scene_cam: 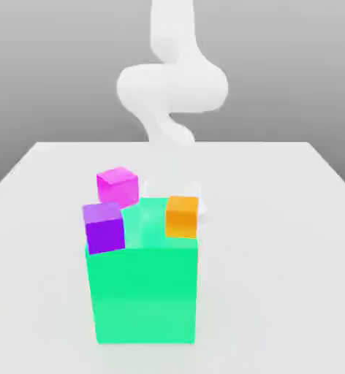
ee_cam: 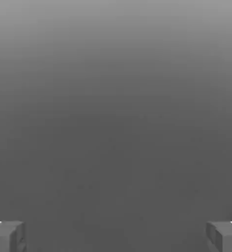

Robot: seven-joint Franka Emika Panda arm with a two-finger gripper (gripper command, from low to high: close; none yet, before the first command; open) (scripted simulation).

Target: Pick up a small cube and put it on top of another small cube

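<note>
Arm raised — claw spread wide, empty.

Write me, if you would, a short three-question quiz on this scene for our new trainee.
1. True or false: the pincer is holding a cube.
2. Which colour is the small cube furthest to the exterior view's right? A purple, B pink, C orange.
3. What colour is the large block nearest the exterior camera?

Key:
1. False; its fingers stand wide open with nothing between them.
2. C, the orange cube.
3. Green.
</note>
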